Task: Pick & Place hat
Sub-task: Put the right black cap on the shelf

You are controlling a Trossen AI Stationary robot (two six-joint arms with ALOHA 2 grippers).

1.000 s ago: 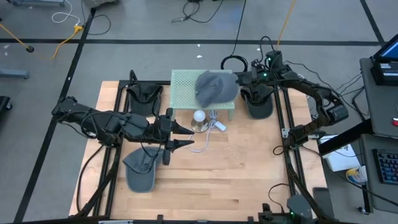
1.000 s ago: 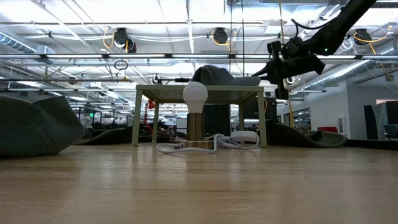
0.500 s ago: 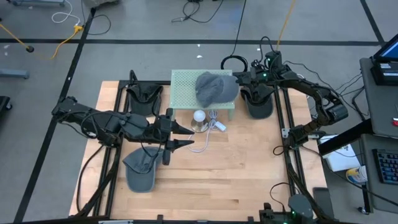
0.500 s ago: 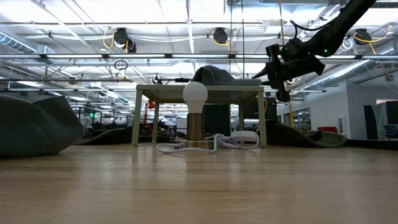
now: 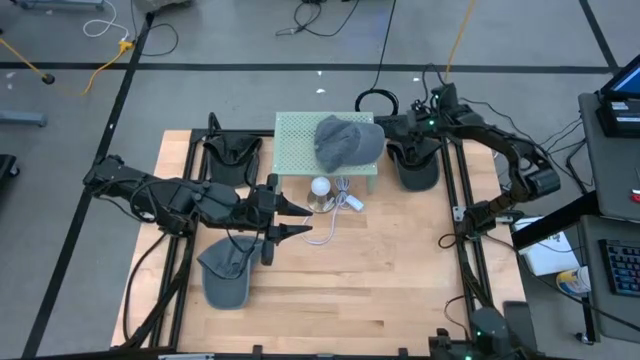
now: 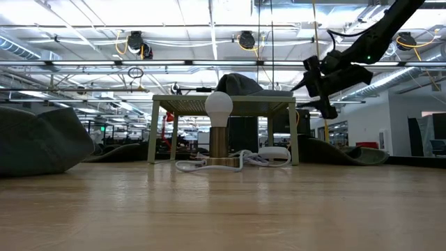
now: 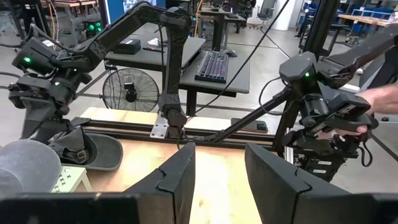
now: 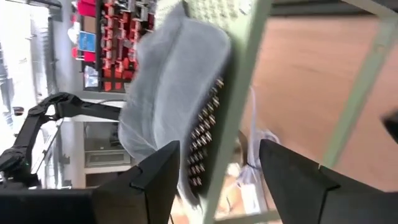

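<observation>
A grey hat [image 5: 347,142] lies on the top of a small green perforated table [image 5: 295,130] at the far middle of the wooden table; in the low view the hat [image 6: 240,84] rests on that top. My right gripper [image 5: 385,125] stands open just right of the hat, level with it and apart from it; its wrist view shows the hat [image 8: 174,87] beyond the open fingers. My left gripper [image 5: 298,218] stands open over the table's middle left, with nothing between its fingers [image 7: 180,180].
A lamp with a white bulb [image 5: 320,187] and its white cable [image 5: 345,205] stands in front of the green table. Other grey hats lie at the near left [image 5: 228,275], far left [image 5: 232,158] and far right [image 5: 415,168]. A person's hand [image 7: 382,99] shows beyond the table.
My right gripper has opened and let go of the hat, then drawn back a little toward the table's right edge. The hat stays on the green table's top.
</observation>
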